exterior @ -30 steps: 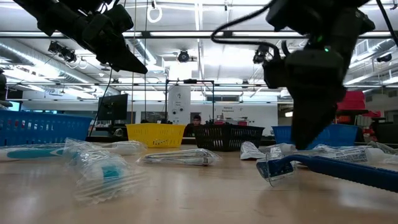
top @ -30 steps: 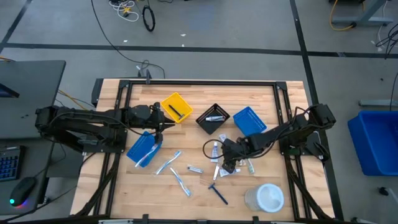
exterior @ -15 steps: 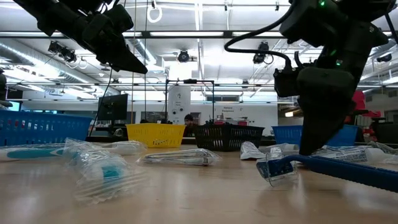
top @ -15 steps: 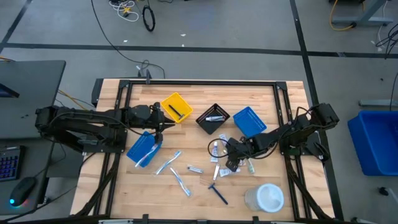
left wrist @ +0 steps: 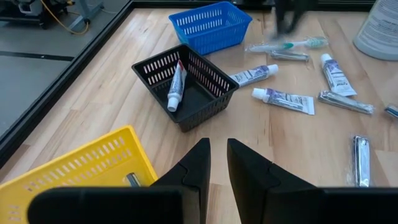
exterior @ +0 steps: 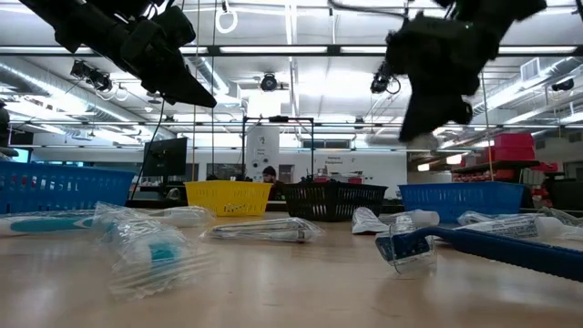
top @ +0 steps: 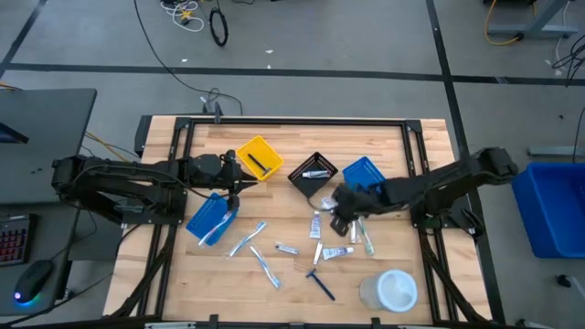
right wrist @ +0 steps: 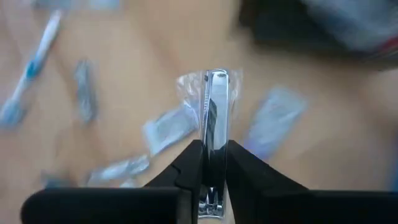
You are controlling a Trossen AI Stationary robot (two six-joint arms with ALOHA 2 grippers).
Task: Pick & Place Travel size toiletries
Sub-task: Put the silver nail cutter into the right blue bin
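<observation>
My right gripper point(top: 338, 203) hangs above the table, just near of the black bin point(top: 313, 175), shut on a silvery clipper in a clear wrapper point(right wrist: 215, 106). In the low view the right gripper point(exterior: 435, 68) is high over the tabletop. Loose toiletries lie flat below: white-and-blue tubes point(top: 316, 222) point(top: 336, 252), toothbrushes point(top: 247, 240) point(top: 265, 267) and a dark blue razor point(top: 320, 283). One tube point(left wrist: 176, 87) lies in the black bin. My left gripper point(top: 239, 184) waits shut and empty near the yellow bin point(top: 260, 157). My right gripper pinches the wrapped clipper's near end point(right wrist: 214, 155) between its two fingers point(right wrist: 186, 168). The clipper runs along the fingers and sticks out past their tips. It is lifted clear of the table, its clear wrapper loose around it.
A blue bin point(top: 367, 175) stands right of the black one, and another blue bin point(top: 210, 217) lies at the left. The round white tub point(top: 395, 291) stands at the near right. Bare wood lies along the far edge point(top: 292, 132).
My right gripper has risen from the loose items on the table and moved toward the far edge, close to the black bin, taking the wrapped clipper up with it. The other items have stayed where they lay.
</observation>
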